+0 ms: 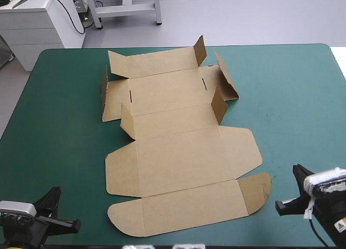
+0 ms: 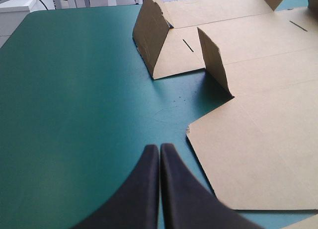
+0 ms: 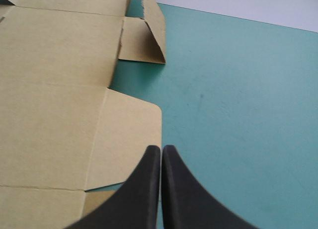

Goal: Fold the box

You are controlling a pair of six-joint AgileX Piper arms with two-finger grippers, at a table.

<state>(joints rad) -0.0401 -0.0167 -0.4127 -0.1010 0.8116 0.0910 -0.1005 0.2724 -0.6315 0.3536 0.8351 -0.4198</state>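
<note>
Both hands were pinched to a point, fingers meeting, nothing between them. I had the left hand (image 2: 159, 149) over bare teal-green cover just beside the box (image 1: 178, 152). The right hand (image 3: 161, 149) was at the opposite near corner, its tip lined up with the edge of a side flap (image 3: 129, 134). I judged that parking sensible: off the board, one arm on either side, so neither pinned the sheet before a first fold.

The box lay in the middle of the bench (image 1: 292, 98), mostly flat, its long axis running away from me. Its near panels were down, and several small tabs (image 1: 219, 104) on the far half stood up, likely sprung on their creases rather than tucked. By my reading the folding was hardly begun.

The high view gave me the whole outline and every tab at once, but not how steeply they stood. The left wrist view did, showing two on the left side leaning well up off the cover. The right wrist view showed only the right-hand edge, and from it I couldn't tell whether the tip touched the flap. From above, they looked apart.
</note>
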